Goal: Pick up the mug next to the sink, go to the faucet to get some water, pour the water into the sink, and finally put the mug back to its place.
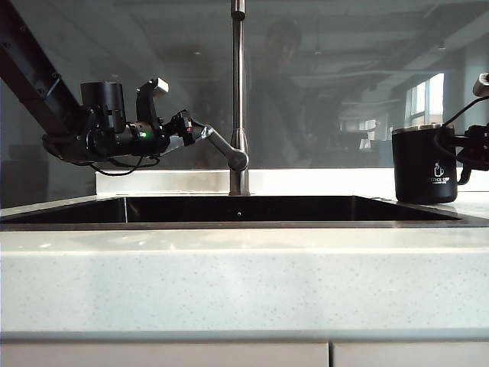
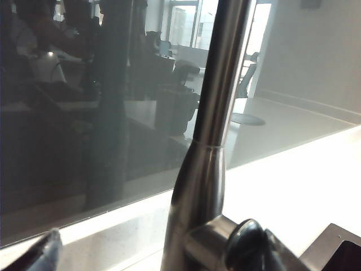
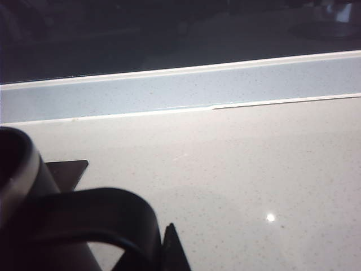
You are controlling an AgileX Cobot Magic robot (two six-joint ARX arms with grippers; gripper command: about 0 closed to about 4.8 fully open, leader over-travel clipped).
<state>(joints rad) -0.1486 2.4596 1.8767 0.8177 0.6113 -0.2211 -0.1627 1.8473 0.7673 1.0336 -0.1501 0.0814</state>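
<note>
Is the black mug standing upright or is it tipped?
Upright: the mug stands on the counter beside the sink, its steel rim level, right claw at its handle.

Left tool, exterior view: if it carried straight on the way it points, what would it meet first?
The left tool points right at the faucet's lever handle, which looks already at its tips. Beyond that stands the faucet pipe. Depth is hard to judge here.

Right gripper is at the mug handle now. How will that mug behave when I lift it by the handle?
The mug looks rigid, a black cylinder with a steel rim, so it should not flex. Held by the handle with the right gripper, off to one side, it may tilt away. It stands upright on the counter, unlikely to roll.
</note>
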